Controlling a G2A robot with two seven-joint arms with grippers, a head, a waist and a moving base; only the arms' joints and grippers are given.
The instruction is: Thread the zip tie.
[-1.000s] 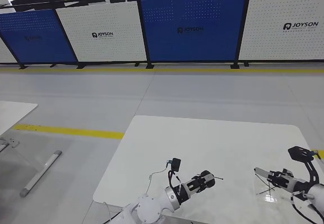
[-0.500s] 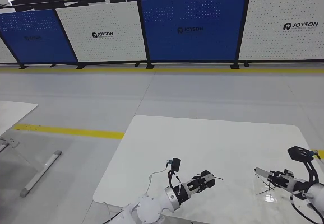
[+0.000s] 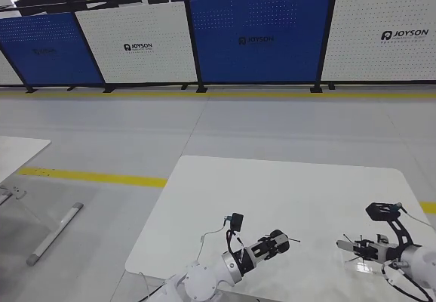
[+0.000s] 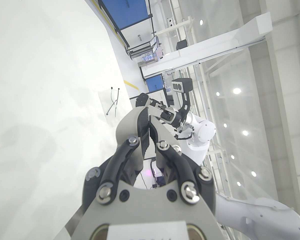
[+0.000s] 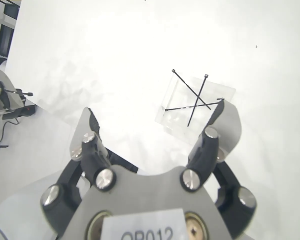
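Three black zip ties (image 5: 195,101) lie crossed on a small clear tray (image 5: 225,89) near the table's front right. My right gripper (image 5: 156,117) hovers open just above them, one fingertip (image 5: 218,109) over the end of a tie. From above, that gripper (image 3: 351,245) sits at the tray (image 3: 363,264). My left gripper (image 4: 146,126) is shut near the front middle of the table (image 3: 278,196). It holds a thin black zip tie (image 5: 23,93), whose end sticks out past the left gripper (image 3: 278,243) in the top view. The crossed ties (image 4: 113,99) also show in the left wrist view.
The white table's front edge (image 3: 150,273) runs close to both arms. A second white table (image 3: 7,155) stands at the far left across the floor. Blue and white pegboard panels (image 3: 259,41) line the back.
The right arm has swung left and lower, bringing its open gripper over the tray of zip ties. The left arm has kept still.
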